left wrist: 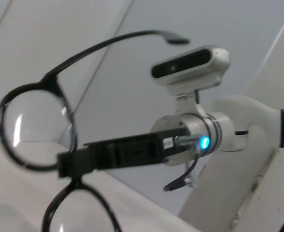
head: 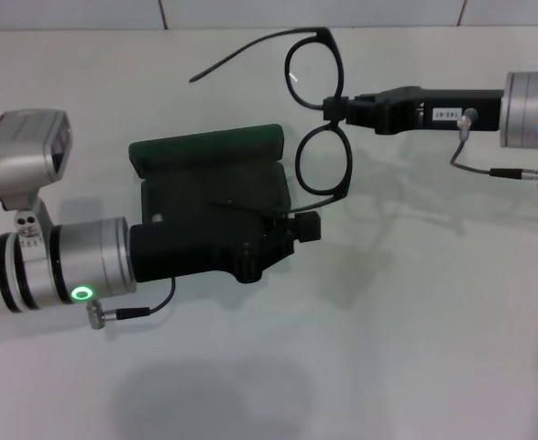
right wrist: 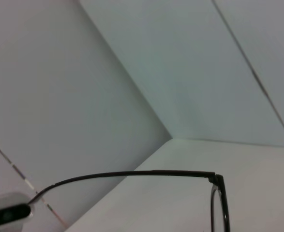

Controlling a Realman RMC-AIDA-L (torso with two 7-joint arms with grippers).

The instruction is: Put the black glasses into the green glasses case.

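Black-framed glasses (head: 319,115) pinched at the bridge by right gripper (head: 334,107); still outside dark green hard-shell case (head: 209,151), below left gripper (head: 291,229).

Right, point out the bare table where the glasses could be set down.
Bare table runs wide in front of both arms, and below the right gripper. It is crowded at the middle left: the left gripper is above the green glasses case there, and the black glasses hang beside it.

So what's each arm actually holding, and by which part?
The right gripper pinches the black glasses at the bridge between the lenses. The left gripper is above the green glasses case, not holding it.
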